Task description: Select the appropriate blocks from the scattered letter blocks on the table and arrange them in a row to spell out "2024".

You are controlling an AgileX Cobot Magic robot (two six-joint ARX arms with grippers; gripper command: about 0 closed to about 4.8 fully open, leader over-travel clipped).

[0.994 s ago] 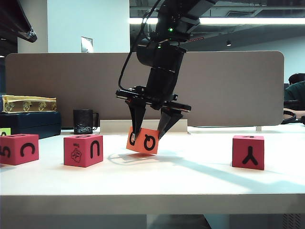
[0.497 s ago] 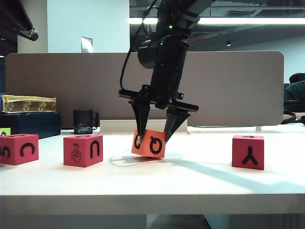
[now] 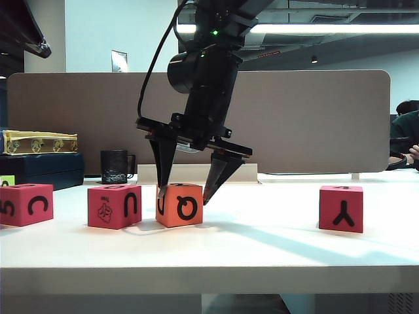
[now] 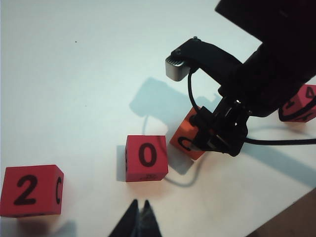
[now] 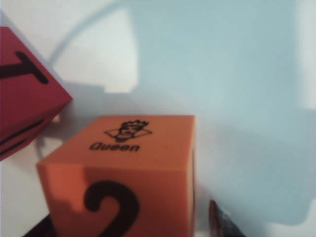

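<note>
The white tabletop [image 3: 275,245] is carrying five blocks: three pink-red, one orange, one yellow-green. The right gripper [image 3: 184,191], jaws spreading, is straddling the orange Q block [image 3: 179,205], sitting flat near the front edge beside the U block [image 3: 114,206]; it should be lifting straight up. The left gripper [image 4: 138,220], pressed together, is hovering above.

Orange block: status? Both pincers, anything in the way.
Right pincer open, straddling the orange block, which sits flat on the table beside the 0 block. Left pincer shut, hovering clear. Nothing in the way.
</note>
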